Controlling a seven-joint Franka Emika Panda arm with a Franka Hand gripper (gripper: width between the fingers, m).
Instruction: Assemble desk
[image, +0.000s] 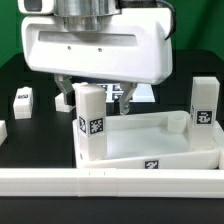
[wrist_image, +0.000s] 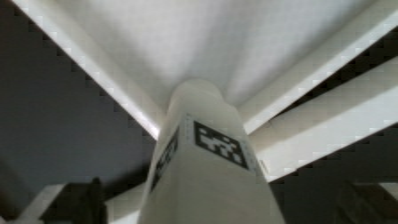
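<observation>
The white desk top lies on the black table with its rim up. One tagged post leg stands upright at its corner on the exterior view's left, and a second leg stands at the near corner on that view's right. My gripper hangs over the first leg, open, with a finger on either side of the leg's top and a gap at each. In the wrist view this leg rises between the dark fingers, touching neither, with the desk top beyond it.
Another tagged leg lies on the table at the exterior view's left, with a small white piece at that edge. The long low white rail runs along the front, close against the desk top.
</observation>
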